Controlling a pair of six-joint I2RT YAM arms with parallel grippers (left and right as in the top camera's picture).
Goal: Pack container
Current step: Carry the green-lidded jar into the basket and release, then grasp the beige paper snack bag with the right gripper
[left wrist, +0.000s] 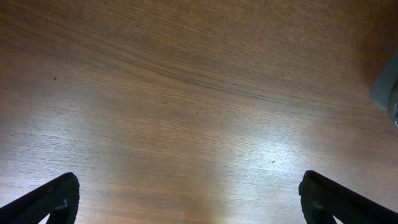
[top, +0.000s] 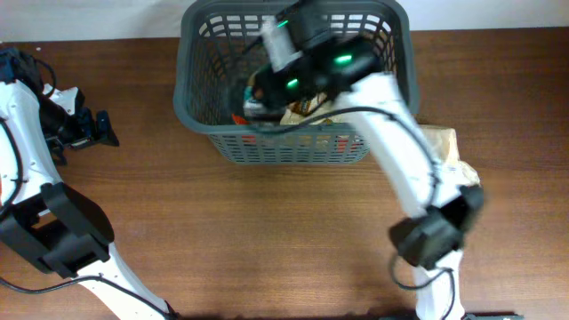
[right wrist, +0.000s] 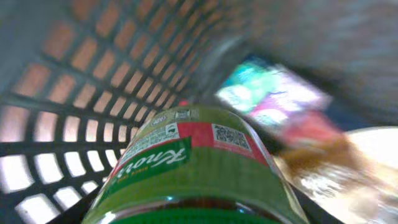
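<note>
Dark grey slotted plastic basket (top: 293, 148) sits at 12 o'clock on your brown wooden table (top: 267, 231) | right gripper (top: 256, 100) is down inside it near the 9 o'clock wall, clamped on a green-labelled Knorr jar (right wrist: 199, 168) | blurred colourful packet (right wrist: 273, 99) lies beyond the jar | left gripper (left wrist: 189, 199) is at 9 o'clock, well apart from the basket, fingers spread wide over wood

A robotics lab bench, seemingly — wood-grain table (top: 267, 231), plain white wall (top: 89, 18), left arm (top: 20, 124) and right arm (top: 400, 147) over it.
</note>
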